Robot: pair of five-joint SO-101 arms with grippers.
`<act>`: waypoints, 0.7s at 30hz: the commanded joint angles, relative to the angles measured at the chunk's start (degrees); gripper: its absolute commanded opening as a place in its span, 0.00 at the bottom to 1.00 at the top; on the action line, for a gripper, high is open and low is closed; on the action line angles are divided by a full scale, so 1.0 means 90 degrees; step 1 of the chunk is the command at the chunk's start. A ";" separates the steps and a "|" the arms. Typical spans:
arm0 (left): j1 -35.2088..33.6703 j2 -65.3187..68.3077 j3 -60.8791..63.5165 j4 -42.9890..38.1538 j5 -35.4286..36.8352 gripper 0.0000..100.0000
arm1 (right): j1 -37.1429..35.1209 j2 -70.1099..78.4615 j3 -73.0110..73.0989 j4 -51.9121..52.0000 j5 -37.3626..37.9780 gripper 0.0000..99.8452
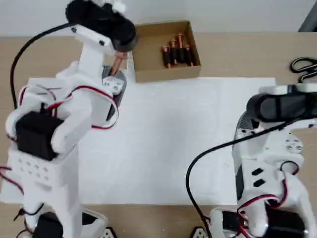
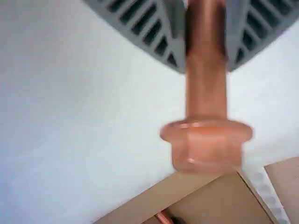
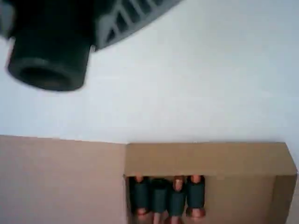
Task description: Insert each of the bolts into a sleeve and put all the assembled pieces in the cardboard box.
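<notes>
1. At the upper centre of the high view, the cardboard box sits on the tabletop, touching the far edge of the white sheet.
2. Four assembled pieces lie side by side in the right half of the box. Each is a copper bolt in a dark sleeve. The right wrist view shows the same row at its lower centre.
3. The left claw is closed on a bare copper bolt, gripping the shank with the flanged head pointing down. In the high view, this bolt hangs just beside the left wall of the box, at the upper left of the frame.
4. The right claw appears to hold a dark sleeve, with the open end of the sleeve projecting past the grey jaws. The right arm stands at the right of the high view, well apart from the left arm and from the box.
5. Progress, as a judgement:
   - Four pieces are finished and stowed.
   - One bolt and one sleeve are picked up but not yet joined.
6. Remaining steps:
   - Bring the two claws together.
   - Seat the bolt in the sleeve.
   - Place that piece in the box.
   - Whether more parts are waiting elsewhere cannot be told.
7. A pair of scissors lies at the upper right edge of the high view and plays no part in the task.
</notes>
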 commanded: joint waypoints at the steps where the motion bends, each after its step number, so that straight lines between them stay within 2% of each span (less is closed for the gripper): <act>1: -0.0088 -0.0645 0.0503 0.0107 0.0020 0.01 | -0.0024 -0.0943 0.1319 -0.1275 0.0039 0.00; 6: -0.0098 -0.0860 0.1529 -0.0361 0.0107 0.01 | -0.0923 -0.2154 0.3087 -0.2466 0.0020 0.00; 12: -0.0098 -0.0840 0.1646 -0.0996 0.1280 0.01 | -0.1978 -0.3287 0.5060 -0.4068 0.0000 0.00; 16: -0.0059 -0.0850 0.1646 -0.1348 0.1280 0.01 | -0.2379 -0.3814 0.6359 -0.5201 0.0000 0.01; 21: -0.0107 -0.0869 0.1617 -0.1348 0.1309 0.01 | -0.2642 -0.3834 0.7033 -0.5700 -0.0488 0.01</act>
